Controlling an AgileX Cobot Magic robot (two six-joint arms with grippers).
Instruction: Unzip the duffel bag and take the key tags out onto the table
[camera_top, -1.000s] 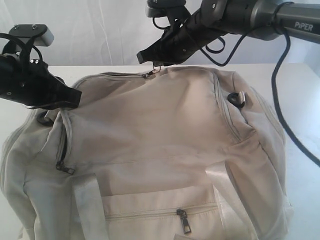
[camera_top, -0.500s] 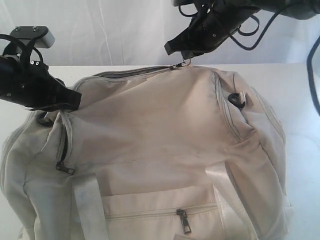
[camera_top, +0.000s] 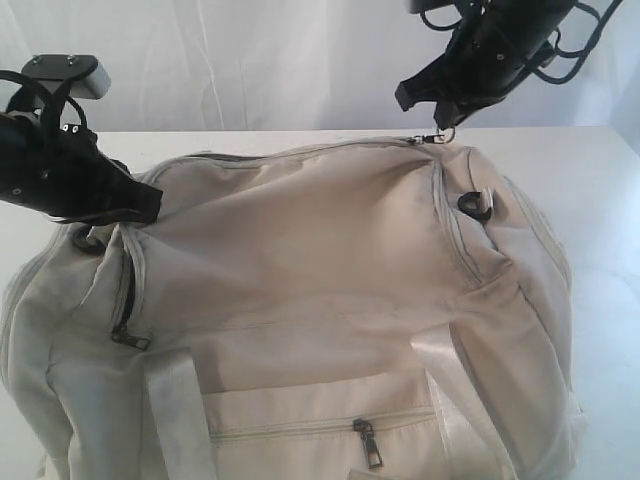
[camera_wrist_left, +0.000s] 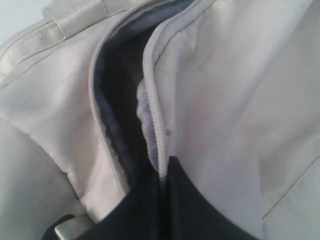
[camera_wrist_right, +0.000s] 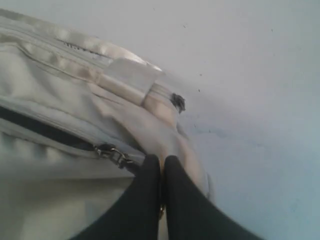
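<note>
The cream duffel bag (camera_top: 320, 300) fills the white table (camera_top: 600, 190). At the bag's left end my left gripper (camera_top: 150, 200) is shut on the fabric edge beside the top zipper. The left wrist view shows that gripper (camera_wrist_left: 164, 172) pinching the pale zipper tape (camera_wrist_left: 154, 115), with the dark lining (camera_wrist_left: 120, 100) showing through the open slit. At the top right corner, my right gripper (camera_top: 445, 118) is shut on the zipper pull (camera_top: 447, 135). The right wrist view has this gripper (camera_wrist_right: 163, 161) just past the slider (camera_wrist_right: 112, 152). The key tags are hidden.
A side pocket zipper is open and a front pocket zipper is shut. A black D-ring (camera_top: 472, 205) sits at the right end, and pale webbing straps (camera_top: 180, 420) cross the front. Bare table (camera_wrist_right: 250, 75) lies beyond the bag's right end.
My right gripper has travelled to the right along the bag's top with the zipper pull, from near the middle to the right corner. The left gripper has held still.
</note>
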